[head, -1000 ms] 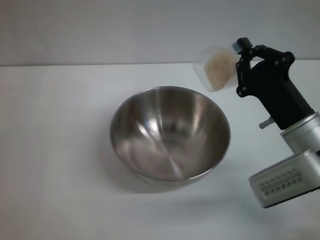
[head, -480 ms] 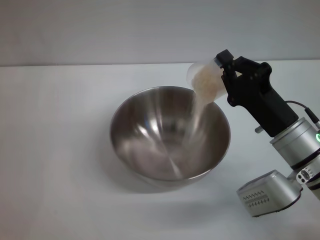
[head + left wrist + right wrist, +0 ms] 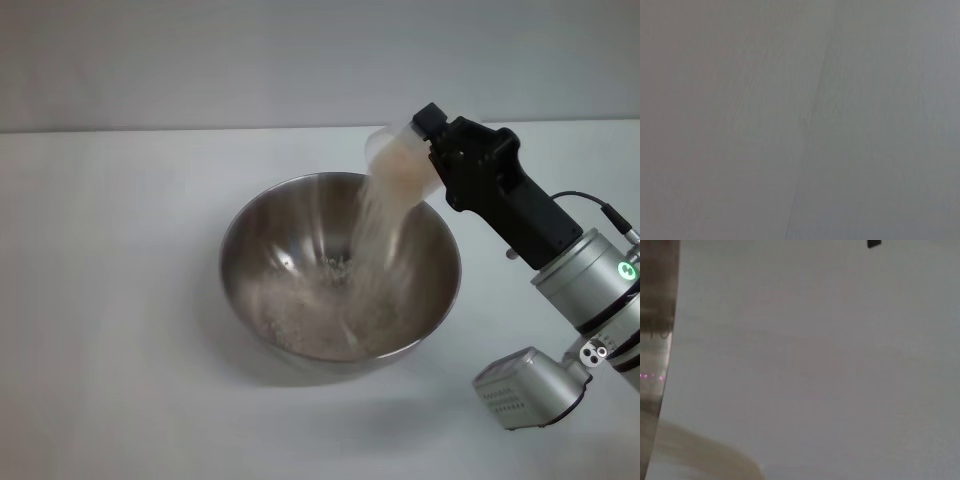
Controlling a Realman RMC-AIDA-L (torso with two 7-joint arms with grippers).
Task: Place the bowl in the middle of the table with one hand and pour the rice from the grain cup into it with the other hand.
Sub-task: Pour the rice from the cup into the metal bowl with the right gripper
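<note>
The steel bowl (image 3: 300,250) stands in the middle of the white table (image 3: 110,300). Above its far right rim my right gripper (image 3: 432,152) is shut on the clear grain cup (image 3: 398,160), which is tipped steeply toward the bowl. Rice (image 3: 375,240) streams from the cup's lip down into the bowl, and a loose layer of grains (image 3: 310,320) lies on the bowl's bottom. In the right wrist view a strip of the bowl's outer wall (image 3: 655,340) shows along one edge. My left gripper is out of view; the left wrist view shows only a plain grey surface.
A pale wall (image 3: 300,60) rises behind the table's far edge. My right arm's silver wrist (image 3: 590,290) hangs over the table's right side. White tabletop stretches to the left of the bowl and in front of it.
My right gripper has moved left over the bowl's rim and tipped the grain cup further. The thin trickle has grown into a full stream, and rice now covers the bowl's bottom.
</note>
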